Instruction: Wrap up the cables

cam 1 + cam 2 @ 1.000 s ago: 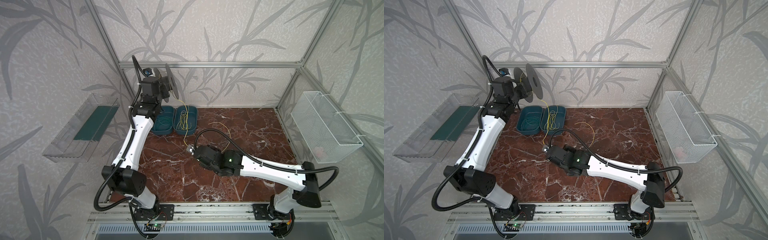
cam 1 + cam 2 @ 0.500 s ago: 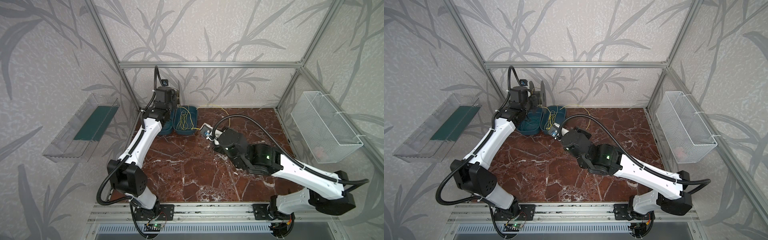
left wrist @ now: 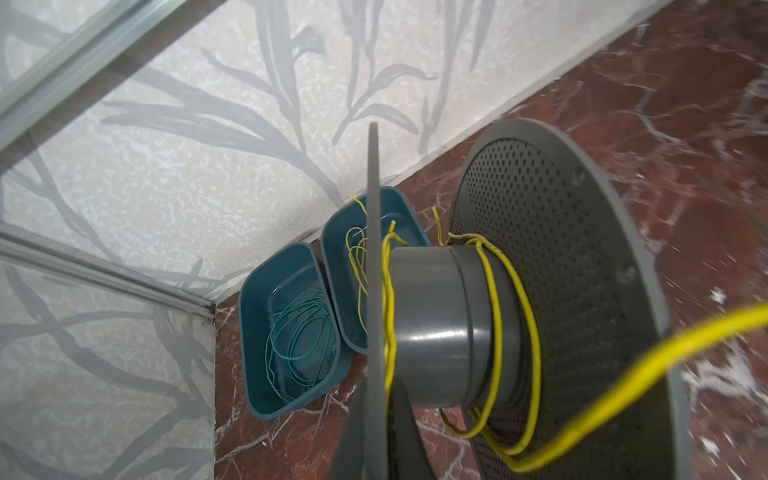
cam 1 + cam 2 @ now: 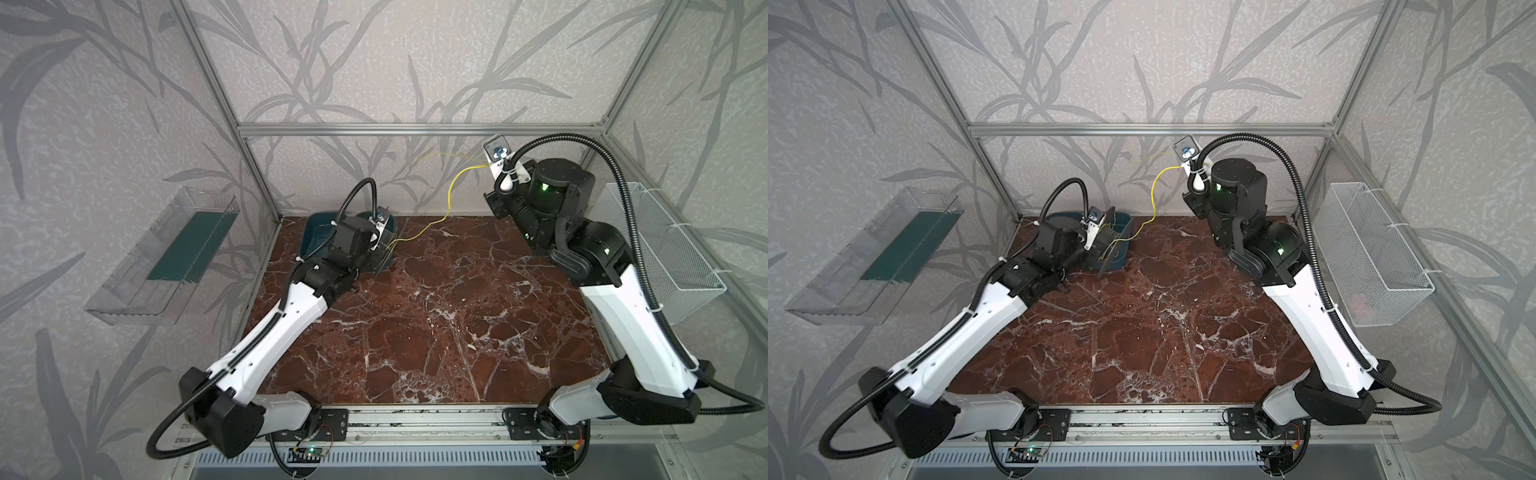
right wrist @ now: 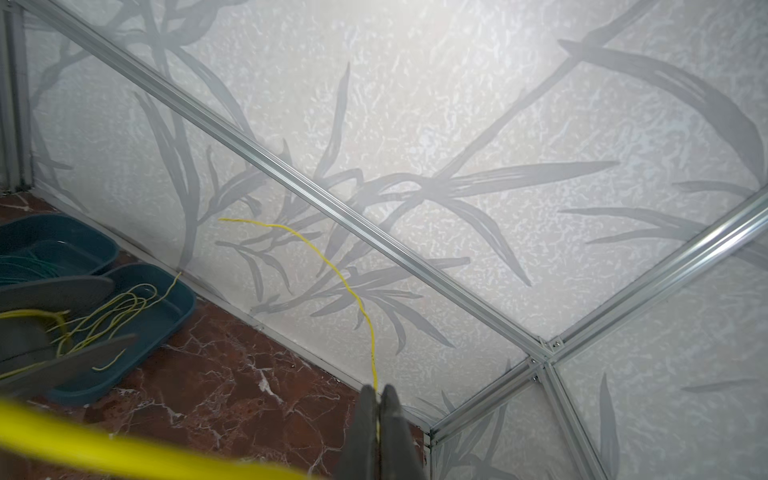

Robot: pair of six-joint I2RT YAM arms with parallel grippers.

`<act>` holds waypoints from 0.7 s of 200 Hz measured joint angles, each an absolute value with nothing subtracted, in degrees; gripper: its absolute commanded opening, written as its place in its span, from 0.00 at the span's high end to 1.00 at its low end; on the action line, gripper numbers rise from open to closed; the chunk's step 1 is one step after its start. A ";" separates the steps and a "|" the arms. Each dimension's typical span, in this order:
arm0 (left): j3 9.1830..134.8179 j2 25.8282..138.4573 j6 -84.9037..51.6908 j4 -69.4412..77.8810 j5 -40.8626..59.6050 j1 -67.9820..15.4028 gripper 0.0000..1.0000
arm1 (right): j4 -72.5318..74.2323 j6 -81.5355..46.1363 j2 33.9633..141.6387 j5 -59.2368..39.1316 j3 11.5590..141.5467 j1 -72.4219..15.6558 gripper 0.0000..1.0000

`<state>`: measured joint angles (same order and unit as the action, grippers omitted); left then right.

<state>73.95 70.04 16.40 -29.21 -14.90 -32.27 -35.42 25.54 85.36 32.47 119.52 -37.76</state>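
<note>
Since a moment earlier the arms have traded heights. The right pincer (image 5: 378, 401), which was low over the middle of the red-brown marble tabletop (image 4: 436, 332), has swung up and back toward the rear wall. The left pincer (image 3: 372, 440) has come down from beside the rear corner post and now sits low, just short of two trays. Its load is a dark grey plastic spool (image 3: 428, 324), with a smooth, glossy cylindrical hub between two thin round flanges. The flange farther from the pincer is pierced with rows of small holes. The left pincer is clamped tight on the near flange, a finger on either face of it. The yellow cable (image 4: 449, 199), a thin, string-like strand, lies in a few slack turns round the hub right ahead of that pincer. From there it climbs in a loose curve through the air to the right pincer, well above and off toward the right arm's side. There the two dark fingers (image 5: 365, 415) are pressed together with the strand nipped between their tips, and its free end arcs on beyond them against the textured, leaf-patterned wall. Past the spool from the left pincer, two teal rounded-rectangle plastic trays stand side by side against the wall. One tray (image 3: 334, 257) holds more yellow cable lying loose, and its neighbour (image 3: 286, 270) holds a coil of teal-green wire (image 3: 305, 309).
</note>
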 measured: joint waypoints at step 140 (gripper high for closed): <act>77.28 46.48 23.31 -47.57 -17.87 -48.27 1.00 | -37.06 8.05 107.15 13.43 112.12 -12.64 1.00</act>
